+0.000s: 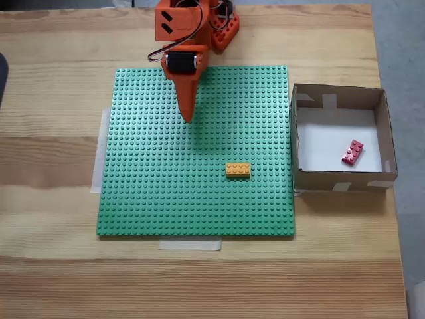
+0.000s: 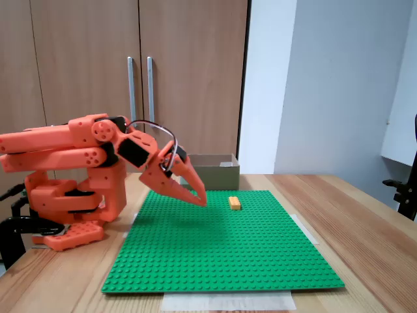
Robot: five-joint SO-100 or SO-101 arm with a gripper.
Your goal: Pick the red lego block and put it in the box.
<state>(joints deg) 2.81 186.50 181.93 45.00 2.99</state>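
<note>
You're done: the red lego block (image 1: pixel 352 152) lies in the box (image 1: pixel 339 180); your tool (image 1: pixel 188 117) hangs pressed together, empty.

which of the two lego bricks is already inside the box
The red lego block: it lies on the white floor of the box. The orange-yellow brick sits on the green baseplate instead.

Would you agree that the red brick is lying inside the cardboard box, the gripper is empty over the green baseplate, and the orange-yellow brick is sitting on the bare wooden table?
Not quite. The orange-yellow brick sits on the green baseplate, not the bare wooden table, as both fixed views show. The rest holds: the red brick lies inside the cardboard box, and the gripper is empty over the baseplate.
</note>
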